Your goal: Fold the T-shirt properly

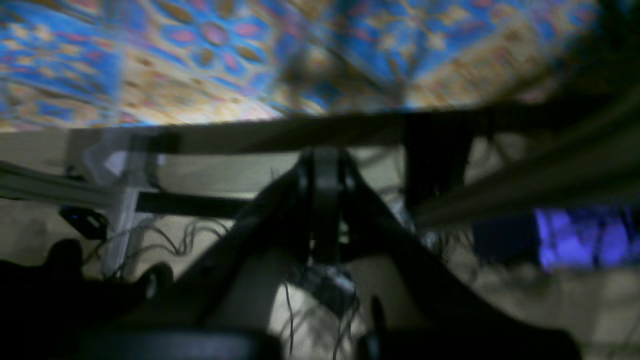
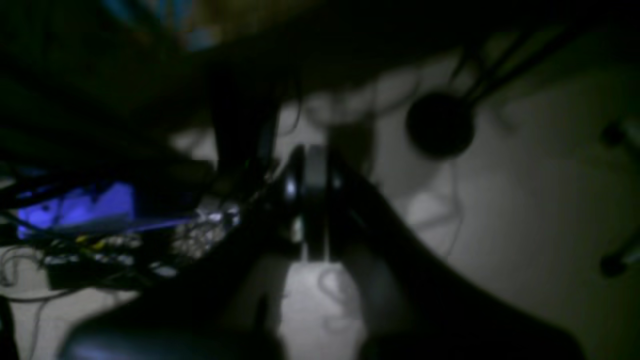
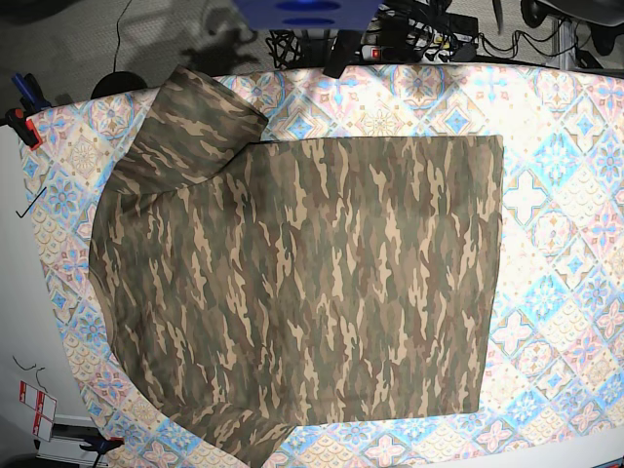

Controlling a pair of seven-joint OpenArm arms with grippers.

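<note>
The camouflage T-shirt (image 3: 322, 283) lies spread flat on the tile-patterned cloth (image 3: 556, 195) in the base view. Its straight hem faces right, and one sleeve (image 3: 195, 122) points to the upper left. Neither gripper shows in the base view. In the left wrist view my left gripper (image 1: 325, 200) is shut on nothing, hanging below the table edge (image 1: 300, 132) with the patterned cloth (image 1: 200, 60) above it. The right wrist view is dark; my right gripper (image 2: 312, 200) is shut and empty there, over the floor. The T-shirt is not visible in either wrist view.
A blue robot base (image 3: 307, 10) and a tangle of cables with a power strip (image 3: 419, 34) sit beyond the table's far edge. Clamps (image 3: 19, 107) hold the cloth at the left edge. Bare patterned cloth borders the shirt on the right and along the bottom.
</note>
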